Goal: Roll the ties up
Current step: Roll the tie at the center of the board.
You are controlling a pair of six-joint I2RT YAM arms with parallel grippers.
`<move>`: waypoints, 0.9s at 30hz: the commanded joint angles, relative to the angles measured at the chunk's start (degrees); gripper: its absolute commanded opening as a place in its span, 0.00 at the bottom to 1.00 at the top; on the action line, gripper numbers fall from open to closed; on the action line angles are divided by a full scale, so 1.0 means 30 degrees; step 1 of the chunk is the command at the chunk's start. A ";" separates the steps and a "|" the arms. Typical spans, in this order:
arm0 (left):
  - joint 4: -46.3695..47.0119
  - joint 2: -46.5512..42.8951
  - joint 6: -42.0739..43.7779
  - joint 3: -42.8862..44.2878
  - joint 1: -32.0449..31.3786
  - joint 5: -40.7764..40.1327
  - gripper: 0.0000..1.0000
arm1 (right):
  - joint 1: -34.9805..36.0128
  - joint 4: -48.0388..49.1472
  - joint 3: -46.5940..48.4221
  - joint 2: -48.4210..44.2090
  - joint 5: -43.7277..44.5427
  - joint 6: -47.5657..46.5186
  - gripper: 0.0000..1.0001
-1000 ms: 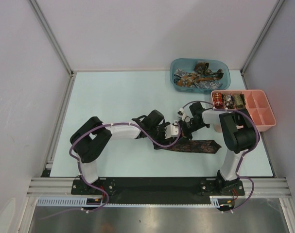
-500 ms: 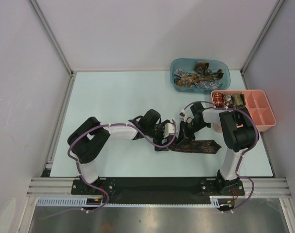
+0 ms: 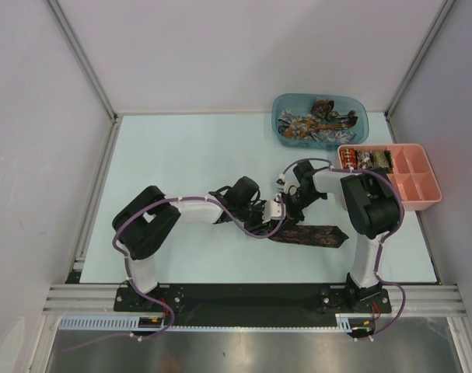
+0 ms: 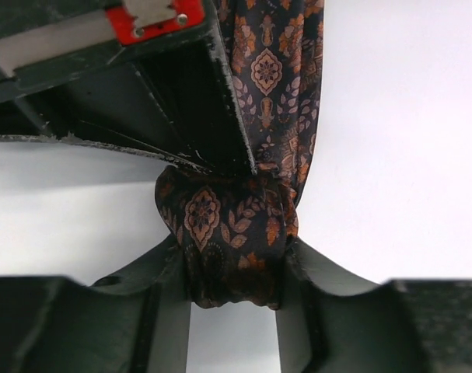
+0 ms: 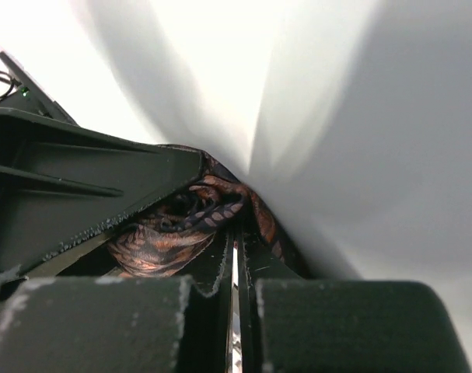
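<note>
two grippers meet at mid-table. left gripper (image 4: 236, 247): fingers spread to the width of the rolled end of a dark brown patterned fabric necktie (image 4: 274, 78), clamping that roll from both sides. right gripper (image 5: 236, 233): fingers pressed almost together, only a thin slit between them, tips pinched into the same roll. the necktie's unrolled length lies flat on the pale table (image 3: 181, 155), pointed end to the right. blue plastic tub (image 3: 360, 130): a loose heap of patterned ties (image 3: 317, 120). pink compartment tray (image 3: 421, 185): small rolled ties (image 3: 364, 161) in the far row's left compartments.
</note>
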 commanded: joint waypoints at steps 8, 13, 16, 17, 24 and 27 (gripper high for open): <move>-0.4248 -0.1845 0.0337 0.0299 0.0241 -0.2507 0.16 | 0.2640 0.1197 0.2977 0.0860 0.0269 -0.0978 0.02; -0.6419 -0.1171 0.1213 0.1591 0.0094 -0.3150 0.07 | 0.1587 -0.0650 0.2243 -0.0137 0.0768 -0.1657 0.17; -0.7620 -0.0879 0.1828 0.2118 -0.0052 -0.3794 0.05 | 0.0211 -0.1179 0.1921 -0.0576 -0.0050 -0.1307 0.27; -0.8000 -0.0732 0.1947 0.2323 -0.0110 -0.3941 0.05 | -0.0170 -0.1208 0.1746 -0.0983 -0.0343 -0.1189 0.30; -0.8384 -0.0147 0.2036 0.2793 -0.0287 -0.4646 0.03 | -0.1638 -0.3928 0.1421 -0.2042 0.1430 -0.2534 0.33; -0.8296 -0.0028 0.2065 0.2910 -0.0287 -0.4733 0.03 | -0.1697 -0.4429 0.1568 -0.1779 0.3075 -0.3064 0.32</move>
